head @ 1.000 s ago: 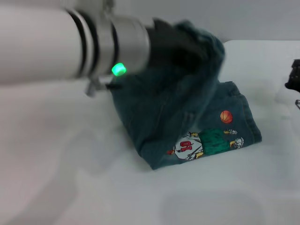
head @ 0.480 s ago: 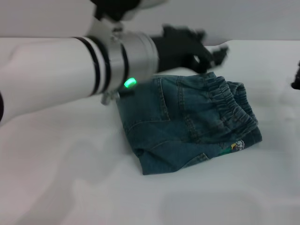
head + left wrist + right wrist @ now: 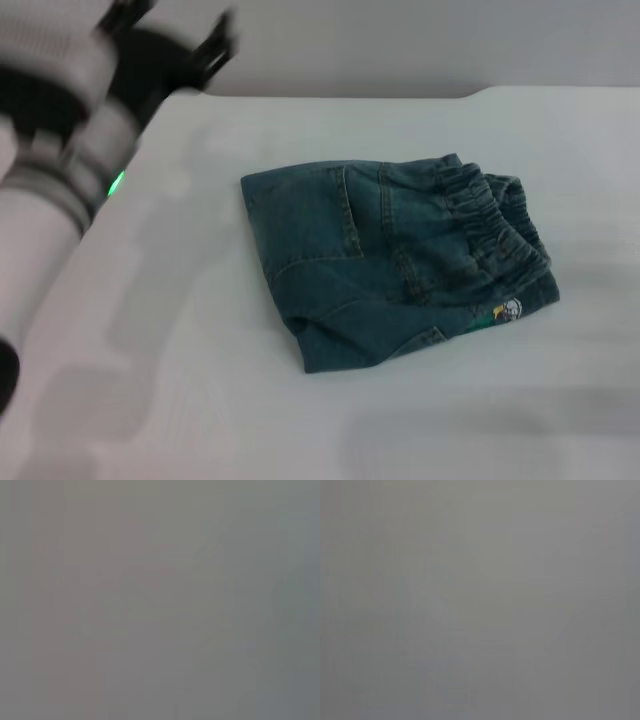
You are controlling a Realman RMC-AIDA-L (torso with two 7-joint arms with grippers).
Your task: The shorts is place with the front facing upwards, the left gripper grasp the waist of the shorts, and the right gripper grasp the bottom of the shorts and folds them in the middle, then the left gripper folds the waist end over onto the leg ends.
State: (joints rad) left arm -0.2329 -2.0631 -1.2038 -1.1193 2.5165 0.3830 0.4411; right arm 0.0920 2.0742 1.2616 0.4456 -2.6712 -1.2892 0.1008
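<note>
The blue denim shorts [image 3: 380, 270] lie folded into a compact stack on the white table [image 3: 180, 400] in the head view. The ruffled waist of the shorts [image 3: 495, 215] rests on top at the right, over the leg ends [image 3: 510, 308], where a sliver of the cartoon print peeks out. A back patch pocket faces up. My left gripper [image 3: 212, 42] is far off at the upper left, motion-blurred, open and holding nothing, well clear of the shorts. The right gripper is out of view. Both wrist views show only flat grey.
The left arm [image 3: 60, 210], with its green light [image 3: 117, 183], crosses the left edge of the head view. The table's far edge [image 3: 400, 95] runs behind the shorts, against a grey wall.
The left gripper laid the waist end down over the leg ends, let go, and pulled back up and to the left. The right gripper's edge has left the view.
</note>
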